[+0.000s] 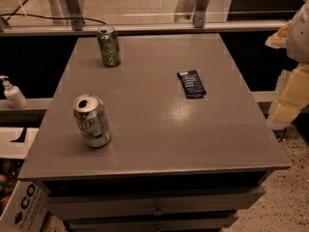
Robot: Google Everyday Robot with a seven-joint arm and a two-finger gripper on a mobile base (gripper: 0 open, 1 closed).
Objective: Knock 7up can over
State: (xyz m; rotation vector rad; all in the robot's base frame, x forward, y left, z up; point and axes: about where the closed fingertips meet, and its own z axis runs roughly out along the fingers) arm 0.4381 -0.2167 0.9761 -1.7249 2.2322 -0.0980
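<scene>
The 7up can [91,120] stands upright at the front left of the grey table [159,129]. It is silver-white with green lettering, and its silver top is opened. My gripper [289,98] is at the right edge of the view, beyond the table's right side and far from the can. It touches nothing on the table.
A darker all-green patterned can [108,46] stands upright at the back left. A dark blue snack bar [191,83] lies flat right of the middle. A white pump bottle [13,93] stands on a ledge to the left. Drawers sit under the table's front edge.
</scene>
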